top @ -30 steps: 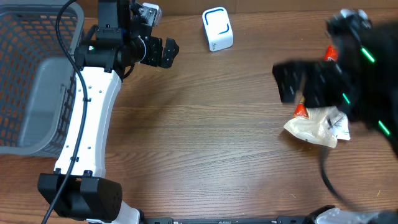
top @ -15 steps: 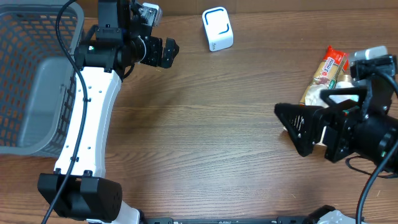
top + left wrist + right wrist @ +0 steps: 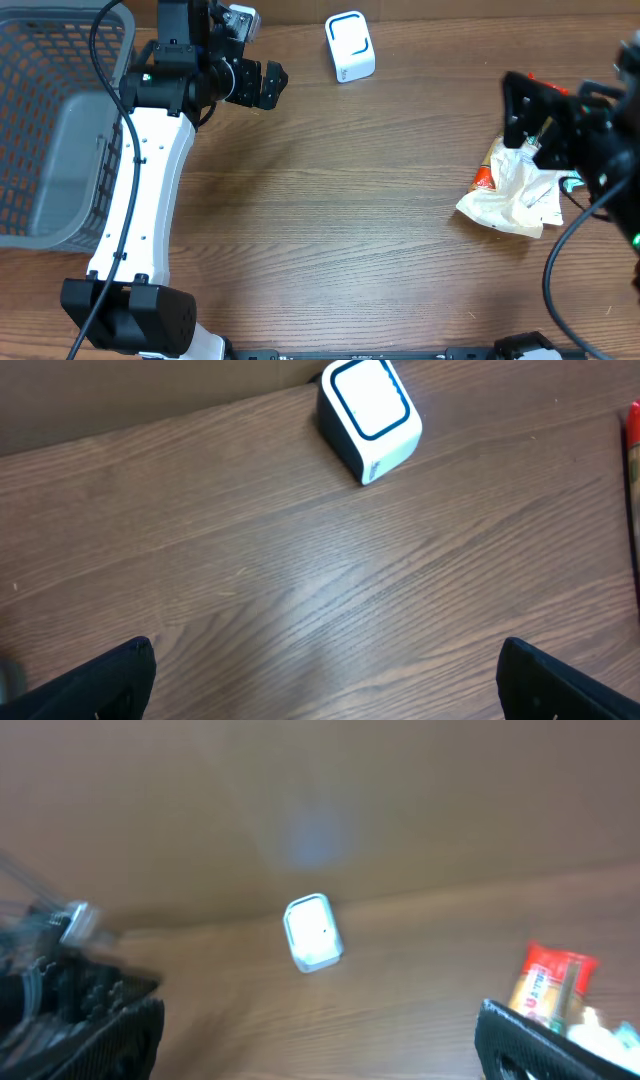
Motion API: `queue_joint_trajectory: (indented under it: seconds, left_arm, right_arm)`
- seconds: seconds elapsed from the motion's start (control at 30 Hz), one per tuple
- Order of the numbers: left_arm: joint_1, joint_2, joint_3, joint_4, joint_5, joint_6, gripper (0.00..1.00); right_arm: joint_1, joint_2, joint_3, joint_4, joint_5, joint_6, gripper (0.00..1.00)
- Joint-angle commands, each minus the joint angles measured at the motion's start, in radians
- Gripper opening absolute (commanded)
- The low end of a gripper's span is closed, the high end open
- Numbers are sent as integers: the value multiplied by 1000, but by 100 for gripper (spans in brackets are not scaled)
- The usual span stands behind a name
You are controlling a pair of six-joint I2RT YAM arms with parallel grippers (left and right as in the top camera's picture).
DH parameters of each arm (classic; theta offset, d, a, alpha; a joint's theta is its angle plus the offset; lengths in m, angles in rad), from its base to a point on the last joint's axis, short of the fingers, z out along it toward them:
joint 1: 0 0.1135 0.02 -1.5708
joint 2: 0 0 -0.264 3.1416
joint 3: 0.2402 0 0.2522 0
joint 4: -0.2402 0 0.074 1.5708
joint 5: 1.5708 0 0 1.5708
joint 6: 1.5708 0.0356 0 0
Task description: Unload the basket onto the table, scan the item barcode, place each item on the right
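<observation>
White scanner (image 3: 350, 46) idle, snack packs (image 3: 510, 190) unpicked on the desk (image 3: 350, 220), left hand (image 3: 262, 85) and right hand (image 3: 320, 1050) both wide, empty

1. The middle of the table (image 3: 350, 230) is bare wood from the left arm (image 3: 150, 190) across to the snack packets (image 3: 510, 195); a gripper can pass there.
2. The scanner (image 3: 350, 46) stands near the far edge, with open wood on its left, right and front.
3. The basket (image 3: 40, 120) closes the left side, and the left arm stretches just beside it from the near edge to the far edge.
4. The packets lie at the right, and the right arm (image 3: 585, 140) hangs partly over them.
</observation>
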Motion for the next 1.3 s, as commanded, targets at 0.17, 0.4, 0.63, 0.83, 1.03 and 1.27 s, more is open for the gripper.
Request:
queue_joint_trajectory:
  seconds: [0.17, 0.4, 0.63, 0.83, 1.03, 1.27]
  left_arm:
    - [-7, -15, 9, 1, 3, 19, 100]
    - [-7, -15, 9, 1, 3, 19, 100]
    - [-8, -15, 9, 1, 3, 19, 100]
    - [-7, -15, 9, 1, 3, 19, 100]
    - [-8, -15, 9, 1, 3, 19, 100]
    - [-7, -15, 9, 1, 3, 19, 100]
  right_arm:
    - [-146, -500, -798, 559, -21, -8, 100]
    - [-235, -810, -1332, 998, -101, -8, 100]
    - [-238, -977, -1619, 1164, -106, -8, 100]
    - [-237, -1057, -1690, 1151, -105, -1, 100]
    - [-237, -1057, -1690, 1035, -103, -1, 100]
    - [-238, -1054, -1690, 948, -98, -2, 100]
